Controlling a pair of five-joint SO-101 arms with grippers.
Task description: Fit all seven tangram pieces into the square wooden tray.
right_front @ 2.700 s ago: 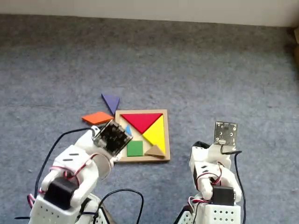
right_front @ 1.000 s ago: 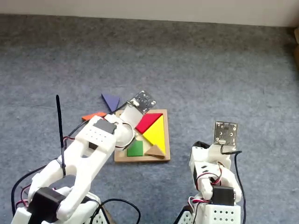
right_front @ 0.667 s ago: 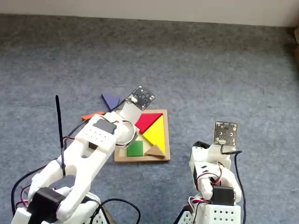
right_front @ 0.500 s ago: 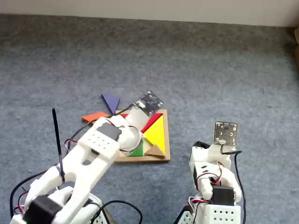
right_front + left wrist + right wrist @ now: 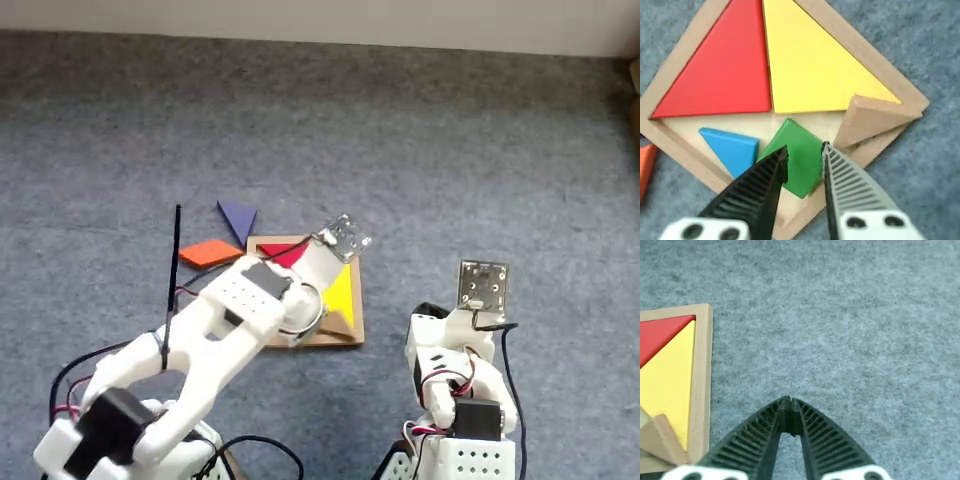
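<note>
Left gripper (image 5: pixel 805 149): fingers narrowly parted, holding nothing, poised directly over the green square wooden piece (image 5: pixel 801 170). That piece lay flat in the square wooden tray (image 5: pixel 914 101), between the small blue wooden triangle (image 5: pixel 732 150) and the plain-wood triangle (image 5: pixel 867 122). Right gripper (image 5: pixel 790 405): closed, empty, over grey carpet (image 5: pixel 840 315) beside the tray; left arm nearer.

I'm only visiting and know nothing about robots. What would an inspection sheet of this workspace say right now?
Surface: grey carpet, flat.
Job's things: tray holds red triangle, yellow triangle, blue triangle, green square; tan triangle tilted at its corner; purple triangle, orange piece lie outside.
Clutter: nothing seen.
Grippers: left gripper open over green square; right gripper shut over carpet.
Cables: black wires loop beside both arms.
Surroundings: pale wall behind.
</note>
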